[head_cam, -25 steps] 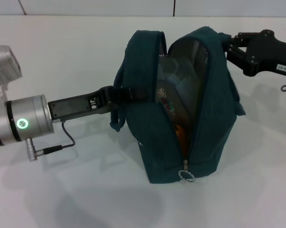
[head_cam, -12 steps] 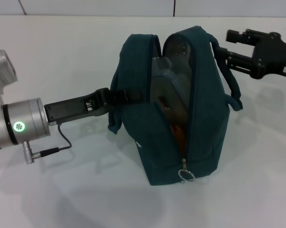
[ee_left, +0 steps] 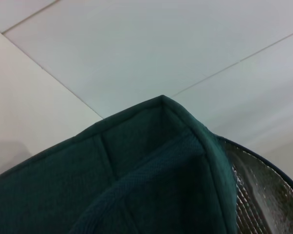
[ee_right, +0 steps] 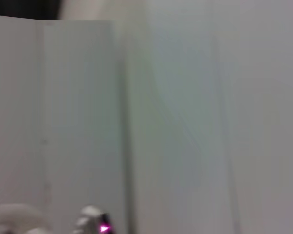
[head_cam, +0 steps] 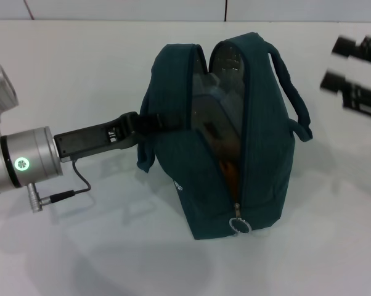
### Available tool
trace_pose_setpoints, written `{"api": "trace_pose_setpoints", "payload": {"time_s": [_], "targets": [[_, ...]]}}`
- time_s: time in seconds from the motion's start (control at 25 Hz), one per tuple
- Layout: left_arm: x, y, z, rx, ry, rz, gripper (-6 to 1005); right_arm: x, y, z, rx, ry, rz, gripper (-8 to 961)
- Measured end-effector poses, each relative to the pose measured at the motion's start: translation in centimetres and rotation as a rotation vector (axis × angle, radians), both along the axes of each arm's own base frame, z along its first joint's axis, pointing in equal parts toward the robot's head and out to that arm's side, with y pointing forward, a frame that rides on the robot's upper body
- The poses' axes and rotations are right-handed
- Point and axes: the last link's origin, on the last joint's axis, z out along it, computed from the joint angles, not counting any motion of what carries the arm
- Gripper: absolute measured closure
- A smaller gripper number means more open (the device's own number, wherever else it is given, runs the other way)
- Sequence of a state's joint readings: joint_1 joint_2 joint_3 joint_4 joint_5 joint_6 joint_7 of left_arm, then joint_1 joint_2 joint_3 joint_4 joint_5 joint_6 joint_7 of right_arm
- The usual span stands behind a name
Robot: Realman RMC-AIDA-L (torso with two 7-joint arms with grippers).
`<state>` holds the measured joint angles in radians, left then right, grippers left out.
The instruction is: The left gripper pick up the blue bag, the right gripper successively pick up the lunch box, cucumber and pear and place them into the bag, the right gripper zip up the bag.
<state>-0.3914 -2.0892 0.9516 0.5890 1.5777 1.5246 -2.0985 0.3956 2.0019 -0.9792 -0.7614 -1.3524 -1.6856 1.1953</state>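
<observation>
The blue bag (head_cam: 265, 160) stands upright mid-table, its zipper parted along the top and front. The metal zipper pull (head_cam: 240, 226) hangs low at the near end. Through the gap I see the clear lunch box (head_cam: 204, 108) and, lower down, an orange patch of the pear (head_cam: 232, 176). The cucumber is hidden. My left gripper (head_cam: 150, 121) is shut on the bag's left-side handle strap. The left wrist view shows the bag's teal fabric (ee_left: 137, 170) and foil lining (ee_left: 265, 195). My right gripper (head_cam: 341, 63) hovers at the far right, open, clear of the bag and its right handle (head_cam: 291, 86).
White tabletop (head_cam: 99, 246) surrounds the bag. A cable (head_cam: 81, 179) loops from the left arm's silver cylinder (head_cam: 25, 163) above the table. The right wrist view shows only a blurred pale surface (ee_right: 185, 122).
My right gripper has pulled away from the bag's upper right edge toward the right. The bag's opening has narrowed and its right handle has dropped. The left gripper keeps its hold.
</observation>
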Motion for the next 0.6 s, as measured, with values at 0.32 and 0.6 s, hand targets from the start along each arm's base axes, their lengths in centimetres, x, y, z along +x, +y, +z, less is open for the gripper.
{"api": "trace_pose_setpoints", "payload": {"time_s": [0.32,0.6], "targets": [[0.2,0.2,0.1,0.007,-0.007,-0.003,955,0.6,-3.9,-2.0,-0.204,-0.128,0.189,347],[0.5,0.3,0.1,0.009,-0.023,-0.006,955,1.6,-5.4,-3.5,-0.353,-0.225,0.223,348]]}}
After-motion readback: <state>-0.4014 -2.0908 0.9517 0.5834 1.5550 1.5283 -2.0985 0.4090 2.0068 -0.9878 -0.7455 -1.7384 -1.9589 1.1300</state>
